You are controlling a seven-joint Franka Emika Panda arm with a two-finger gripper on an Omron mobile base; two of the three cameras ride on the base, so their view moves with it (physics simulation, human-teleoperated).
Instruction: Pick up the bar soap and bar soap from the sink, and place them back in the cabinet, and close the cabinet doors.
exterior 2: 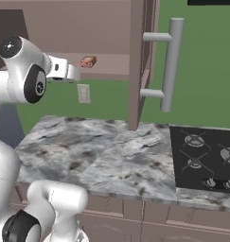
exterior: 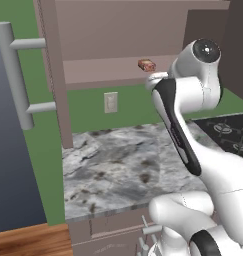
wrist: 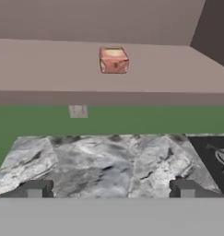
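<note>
One bar soap [exterior: 146,64] [exterior 2: 88,61] [wrist: 114,60], reddish-orange with a paler top, lies on the bottom shelf of the open cabinet [exterior: 103,70] [exterior 2: 111,66] [wrist: 49,64]. My gripper [exterior 2: 77,72] [wrist: 111,190] hovers just in front of the shelf edge, a little below and short of the soap, open with nothing between its fingers. Both cabinet doors stand wide open and show edge-on: the left door [exterior: 55,75] with its grey bar handle [exterior: 13,75], and the right door [exterior 2: 137,61] with its handle [exterior 2: 172,61]. The sink is out of view.
A grey marbled counter [exterior: 113,165] [exterior 2: 102,151] runs below the cabinet. A black stovetop [exterior: 228,130] [exterior 2: 206,156] lies at its right end. A wall outlet [exterior: 111,102] [exterior 2: 83,93] sits on the green wall under the shelf. Drawer fronts [exterior 2: 149,217] line the counter's front.
</note>
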